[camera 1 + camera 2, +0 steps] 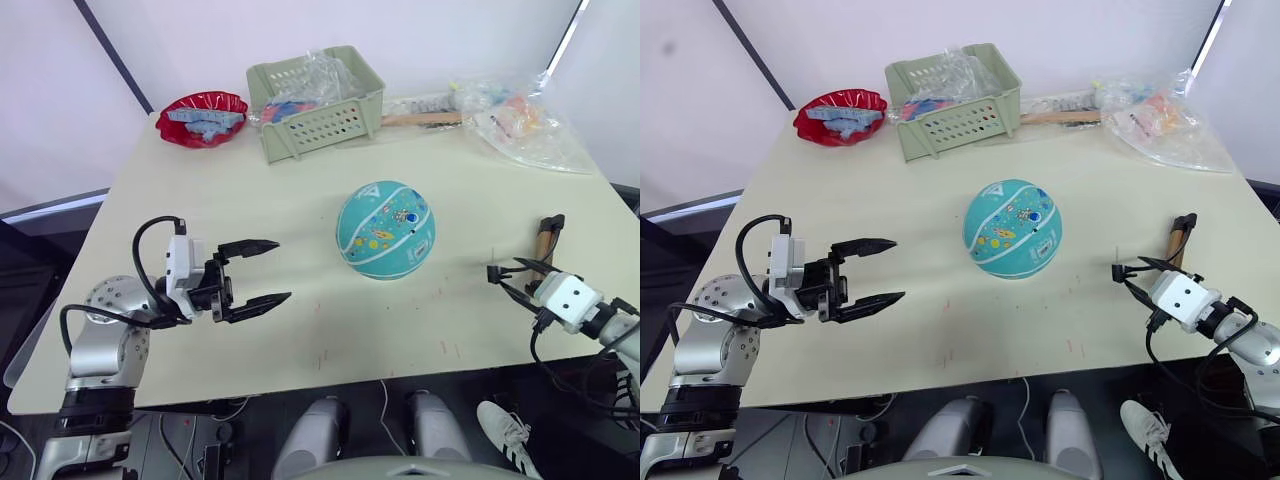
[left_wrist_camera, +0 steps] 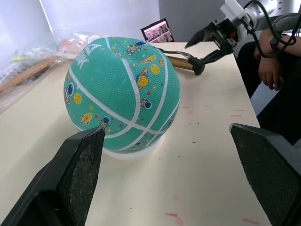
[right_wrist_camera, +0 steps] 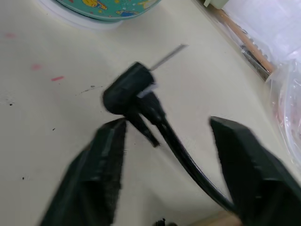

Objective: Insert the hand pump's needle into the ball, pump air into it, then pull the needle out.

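Note:
The teal ball (image 1: 385, 228) with white stripes and cartoon prints rests on a low white ring (image 2: 136, 151) at the table's middle. My left gripper (image 1: 284, 269) is open, level with the table and pointing at the ball from its left, about a hand's width away. The hand pump (image 1: 545, 240) lies near the table's right edge, bronze barrel and black handle showing. My right gripper (image 1: 503, 278) is half open and opening around the pump's hose. In the right wrist view the black fitting (image 3: 127, 92) with the needle (image 3: 167, 56) is in the air just beyond the fingers, and the hose (image 3: 186, 157) runs back between them.
A green basket (image 1: 315, 100) with plastic bags, a red bowl (image 1: 203, 118) and clear bags (image 1: 520, 120) line the table's far edge. A wooden handle (image 1: 420, 118) lies beside the basket. A person's hand (image 2: 269, 66) shows beyond the right edge.

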Motion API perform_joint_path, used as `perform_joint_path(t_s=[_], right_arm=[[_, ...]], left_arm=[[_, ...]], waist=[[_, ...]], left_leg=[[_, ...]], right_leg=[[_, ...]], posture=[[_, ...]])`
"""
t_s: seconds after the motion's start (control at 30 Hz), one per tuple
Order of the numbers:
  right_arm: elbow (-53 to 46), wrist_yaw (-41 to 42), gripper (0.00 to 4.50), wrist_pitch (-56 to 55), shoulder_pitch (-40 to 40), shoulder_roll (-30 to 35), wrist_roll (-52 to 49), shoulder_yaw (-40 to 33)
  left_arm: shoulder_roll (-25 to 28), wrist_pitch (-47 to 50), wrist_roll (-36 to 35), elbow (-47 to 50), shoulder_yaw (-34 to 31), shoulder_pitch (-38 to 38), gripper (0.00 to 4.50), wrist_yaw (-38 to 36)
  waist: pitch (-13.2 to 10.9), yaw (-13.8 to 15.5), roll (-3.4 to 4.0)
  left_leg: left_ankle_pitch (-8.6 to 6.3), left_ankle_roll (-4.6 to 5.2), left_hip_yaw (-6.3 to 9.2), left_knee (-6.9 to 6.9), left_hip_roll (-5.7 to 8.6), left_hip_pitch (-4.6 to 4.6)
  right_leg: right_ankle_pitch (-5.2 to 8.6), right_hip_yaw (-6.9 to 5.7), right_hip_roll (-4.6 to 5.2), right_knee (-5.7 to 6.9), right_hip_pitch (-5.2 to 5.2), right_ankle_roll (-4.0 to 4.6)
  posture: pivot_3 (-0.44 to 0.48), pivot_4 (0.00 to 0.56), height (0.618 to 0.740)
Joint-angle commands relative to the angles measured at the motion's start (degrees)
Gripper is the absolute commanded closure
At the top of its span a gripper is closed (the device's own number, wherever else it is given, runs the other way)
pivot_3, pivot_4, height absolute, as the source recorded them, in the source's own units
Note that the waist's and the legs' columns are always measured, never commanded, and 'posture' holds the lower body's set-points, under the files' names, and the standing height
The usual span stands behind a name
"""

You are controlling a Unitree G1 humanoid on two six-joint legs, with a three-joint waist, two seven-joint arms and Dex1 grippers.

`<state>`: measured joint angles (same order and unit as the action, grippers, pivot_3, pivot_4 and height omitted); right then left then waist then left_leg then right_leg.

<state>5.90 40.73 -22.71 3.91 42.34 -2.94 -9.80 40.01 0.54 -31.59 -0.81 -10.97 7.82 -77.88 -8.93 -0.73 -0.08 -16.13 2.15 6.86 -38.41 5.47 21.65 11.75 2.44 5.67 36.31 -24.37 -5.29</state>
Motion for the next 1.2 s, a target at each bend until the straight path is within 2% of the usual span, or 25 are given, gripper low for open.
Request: perform_joint_path(t_s=[0.03,0.33,0.53,0.67,0.83,1.2], right_arm=[[-3.17,0.30,0.06,0.49,1.84,0.47,-3.48,-3.02],[-9.08,2.15,0.06,5.96,12.21,0.31,-10.70,-8.76],[-8.81,2.28,0.06,10.49,13.50,-1.64,-16.33,-12.20],[-7.52,5.88,0.06,13.23,14.51,-1.87,-20.31,-13.21],[-2.41,9.75,0.06,15.07,12.68,-0.60,-23.43,-15.66],[11.10,18.88,0.06,12.64,7.83,1.67,-23.00,-15.88]], left_arm=[[0.09,-1.32,-0.29,0.16,-1.14,-0.78,0.00,-0.04],[-0.25,-2.16,-0.15,0.84,-1.68,-5.77,0.00,0.75],[-0.58,-1.84,0.87,1.47,-1.87,-8.31,0.00,4.21],[-1.33,-0.85,1.15,1.27,-2.64,-9.46,0.00,8.21],[-1.34,-0.06,3.12,-0.24,-3.50,-12.50,0.00,12.47],[-3.38,-0.06,4.70,1.58,-4.53,-18.83,0.00,19.69]], waist=[[0.00,0.02,0.00],[0.00,0.10,-0.01],[-0.01,0.08,-0.02],[-0.03,0.12,-0.02],[-0.07,-0.04,-0.02],[-0.10,0.08,-0.04]], left_leg=[[0.00,0.00,0.01,0.00,-0.01,0.00],[-0.11,0.17,0.01,0.01,-0.05,0.00],[-0.11,0.18,-0.02,-0.01,-0.17,-0.09],[-0.11,0.17,0.00,0.00,-0.29,-0.23],[-0.13,0.18,-0.09,0.08,-0.45,-0.72],[-0.14,0.17,-0.16,0.08,-0.62,-0.77]], right_leg=[[0.00,-0.01,-0.01,0.00,0.00,0.00],[0.00,0.00,-0.02,-0.01,0.01,0.01],[-0.03,0.01,-0.12,-0.04,0.11,0.05],[-0.04,-0.01,-0.23,-0.05,0.25,0.09],[-0.03,0.01,-0.35,-0.37,0.81,0.10],[-0.09,0.03,-0.49,-0.38,0.82,0.17]], posture=[[0.000,0.150,0.740],[0.000,0.150,0.740],[0.000,0.150,0.740],[0.000,0.150,0.740],[0.000,0.150,0.740],[0.000,0.150,0.740]])
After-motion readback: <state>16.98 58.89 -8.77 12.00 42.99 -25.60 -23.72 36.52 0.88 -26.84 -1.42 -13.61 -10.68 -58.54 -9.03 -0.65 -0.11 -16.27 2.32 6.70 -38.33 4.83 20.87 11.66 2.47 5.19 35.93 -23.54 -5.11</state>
